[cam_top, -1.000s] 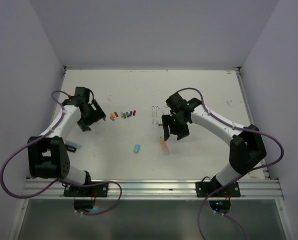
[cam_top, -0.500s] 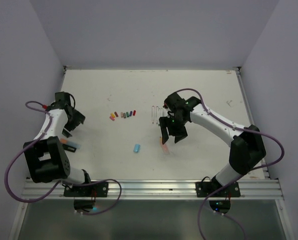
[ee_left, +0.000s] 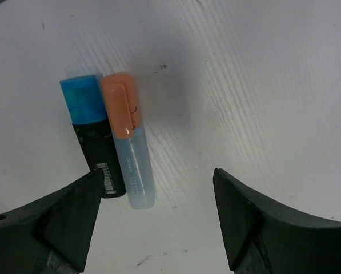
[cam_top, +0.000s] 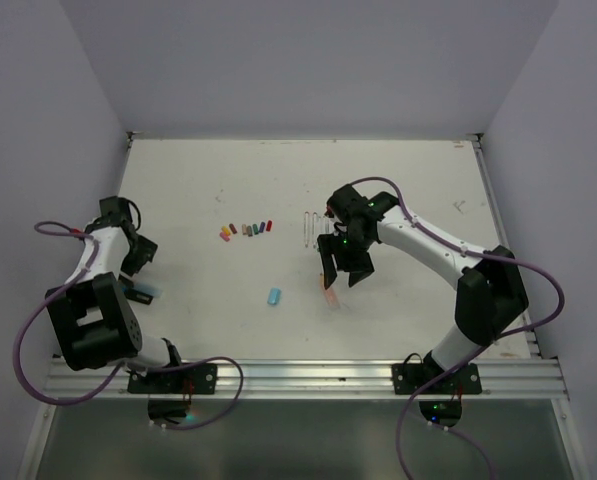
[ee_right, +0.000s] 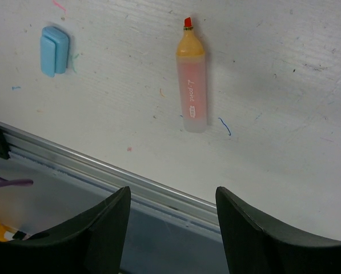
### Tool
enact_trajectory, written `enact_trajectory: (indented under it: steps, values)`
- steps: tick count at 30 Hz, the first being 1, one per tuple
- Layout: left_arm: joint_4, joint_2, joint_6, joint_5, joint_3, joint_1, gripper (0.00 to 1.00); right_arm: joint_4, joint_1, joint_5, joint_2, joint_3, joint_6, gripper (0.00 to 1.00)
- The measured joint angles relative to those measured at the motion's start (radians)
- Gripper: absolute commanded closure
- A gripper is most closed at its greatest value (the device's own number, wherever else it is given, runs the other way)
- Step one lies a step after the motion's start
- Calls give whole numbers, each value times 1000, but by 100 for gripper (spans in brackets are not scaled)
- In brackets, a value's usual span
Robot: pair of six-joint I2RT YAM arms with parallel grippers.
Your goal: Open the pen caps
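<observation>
A row of small coloured pen caps (cam_top: 246,229) lies mid-table, with a loose blue cap (cam_top: 274,296) (ee_right: 55,43) nearer the front. My left gripper (cam_top: 135,262) (ee_left: 159,220) is open at the table's left side. Just beyond its fingers lie a black marker with a blue cap (ee_left: 81,103) and a pale blue highlighter with an orange cap (ee_left: 120,111). My right gripper (cam_top: 342,278) (ee_right: 170,228) is open and empty, hovering above an uncapped orange highlighter (ee_right: 192,85) (cam_top: 328,292) with a red tip.
Thin pale pen bodies (cam_top: 313,226) lie left of the right arm's wrist. The metal rail (ee_right: 101,165) at the table's near edge runs below the right gripper. Walls enclose the table on the left, right and back.
My left gripper has swung from beside the cap row to the two markers at the left edge. My right gripper has shifted slightly left over the orange highlighter.
</observation>
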Motion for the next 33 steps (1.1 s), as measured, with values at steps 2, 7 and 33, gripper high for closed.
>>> enact_trajectory:
  steps: [2,7,33]
  values:
    - [14,14,-4,-2,-2,1,21,0,0,0,0,0,0,36]
    - [49,47,-8,-2,-21,1,22,0,0,0,0,0,0,36]
    - [200,185,49,48,-14,-2,100,8,0,-1,26,2,0,36]
